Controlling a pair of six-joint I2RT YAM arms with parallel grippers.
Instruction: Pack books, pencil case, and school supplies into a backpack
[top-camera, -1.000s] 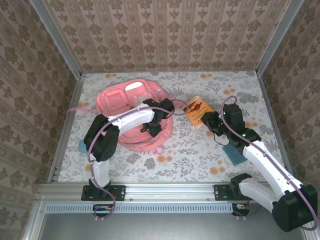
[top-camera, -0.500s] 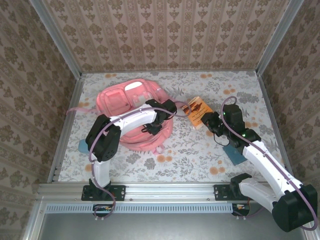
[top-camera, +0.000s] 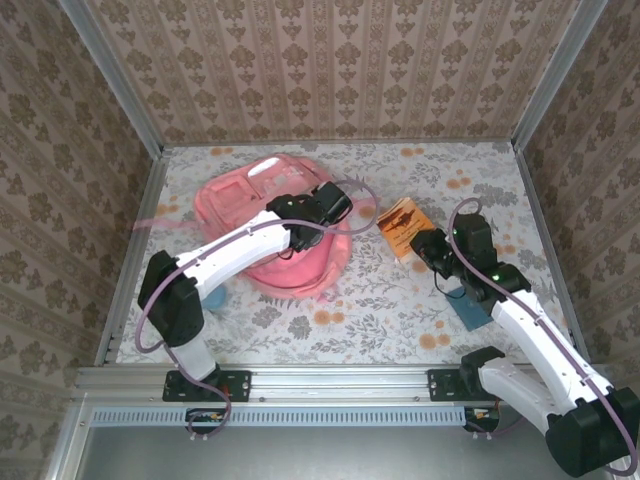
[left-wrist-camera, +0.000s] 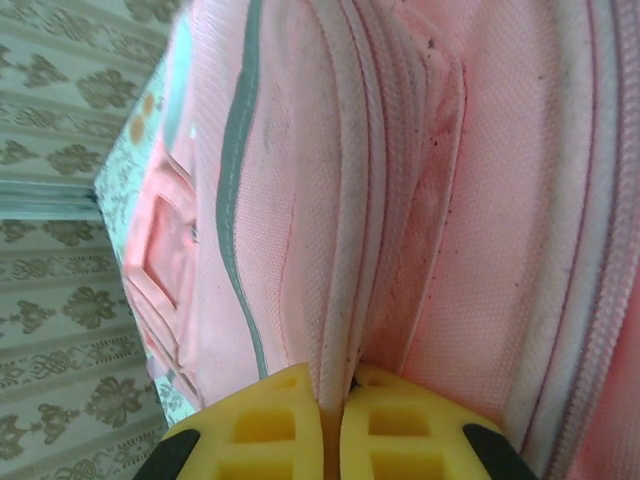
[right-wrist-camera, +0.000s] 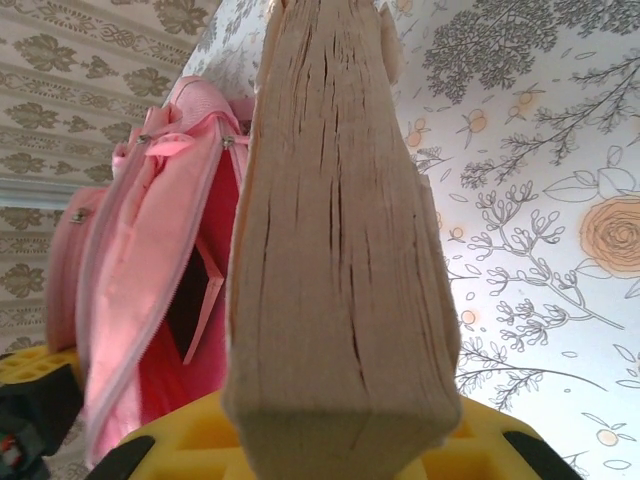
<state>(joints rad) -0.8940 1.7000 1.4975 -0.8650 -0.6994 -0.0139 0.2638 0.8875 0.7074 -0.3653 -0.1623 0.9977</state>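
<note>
The pink backpack (top-camera: 262, 205) lies at the back left of the table. My left gripper (top-camera: 318, 214) is shut on its pale piped rim (left-wrist-camera: 345, 250), and the yellow fingers (left-wrist-camera: 265, 425) pinch that seam. My right gripper (top-camera: 428, 246) is shut on the orange-brown booklet (top-camera: 403, 221), one of the books. The booklet's page edge (right-wrist-camera: 335, 230) stands upright in the right wrist view, beside the backpack's open mouth (right-wrist-camera: 190, 300) with its dark red inside. A flat teal school supply (top-camera: 470, 309) lies under the right arm. The pencil case is out of view.
A second small teal item (top-camera: 214, 297) peeks out beside the left arm near the front left. Wallpapered walls close the table on three sides, and a metal rail (top-camera: 330, 380) runs along the near edge. Bare flowered tabletop (top-camera: 350, 310) lies between the arms.
My left gripper has moved up and shut on the backpack's rim. The right arm moved slightly right with the booklet.
</note>
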